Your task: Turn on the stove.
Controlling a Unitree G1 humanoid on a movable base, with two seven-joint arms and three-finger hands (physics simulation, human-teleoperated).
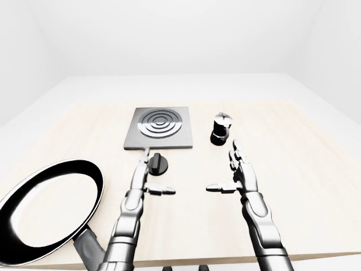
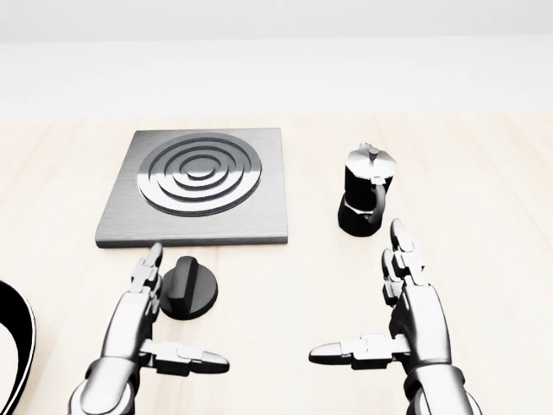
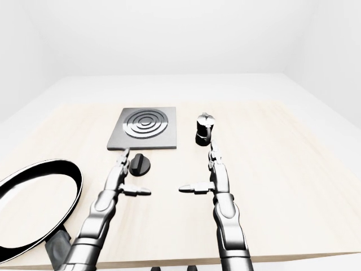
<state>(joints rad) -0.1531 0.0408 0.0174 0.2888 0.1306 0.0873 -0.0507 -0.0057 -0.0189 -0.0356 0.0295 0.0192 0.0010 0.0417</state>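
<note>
Left hand (image 2: 147, 333), fingers spread, lies just left of the black knob (image 2: 189, 288) — placed to reach it; knob sits near the stove (image 2: 197, 185); right hand (image 2: 406, 320), also spread, idles below the moka pot (image 2: 365, 190).

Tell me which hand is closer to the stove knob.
The left hand: its fingers stand right beside the black knob below the stove plate. The right hand is open nearer the coffee pot.

The pan (image 2: 13, 346) is cut by head view's left edge.
</note>
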